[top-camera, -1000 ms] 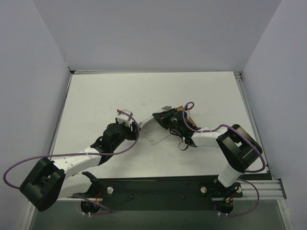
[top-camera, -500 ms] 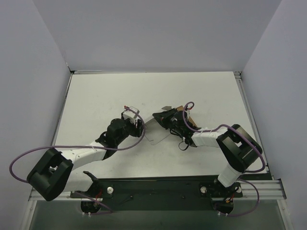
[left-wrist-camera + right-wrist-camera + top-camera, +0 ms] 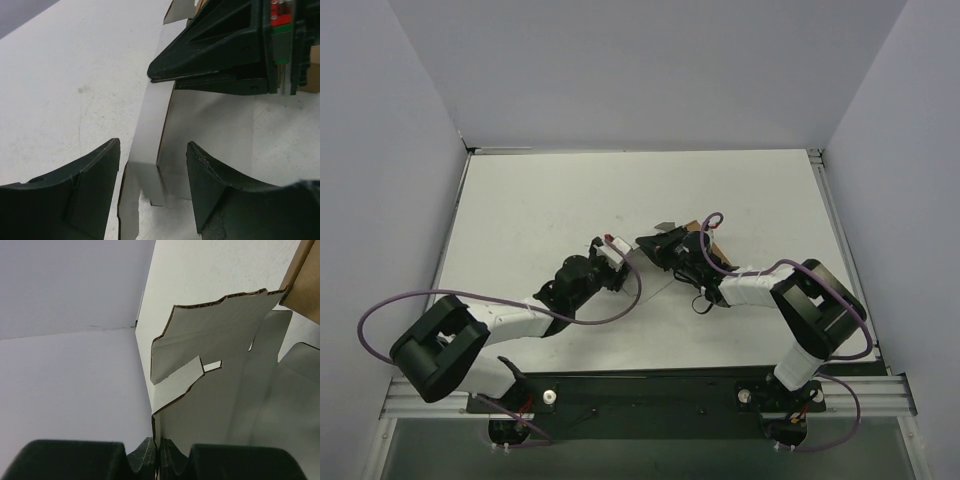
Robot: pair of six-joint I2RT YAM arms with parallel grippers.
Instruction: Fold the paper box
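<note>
top view: a white table [image 3: 520,200] inside pale walls, with two black-and-white arms meeting at its centre. the paper box [image 3: 653,272], a thin white-grey card blank with some panels raised, lies mid-table between the two grippers. the right gripper [image 3: 159,452] is pinched together on one thin edge of the blank, holding a panel up off the table. the left gripper [image 3: 152,150] has its jaws apart, one on each side of a narrow upright flap, and does not appear to touch it.

likely risks: the card is thin and held by one edge only, so a push from the left fingers [image 3: 75,190] could bend a panel off its crease or drag it out of the pinch. closing away from the fold line could buckle the flap. the grippers are very near each other and could knock together.

a small brown cardboard box [image 3: 305,285] sits just behind the right gripper, beside the blank, leaving little room on that side. purple cables [image 3: 380,315] loop from each arm.
</note>
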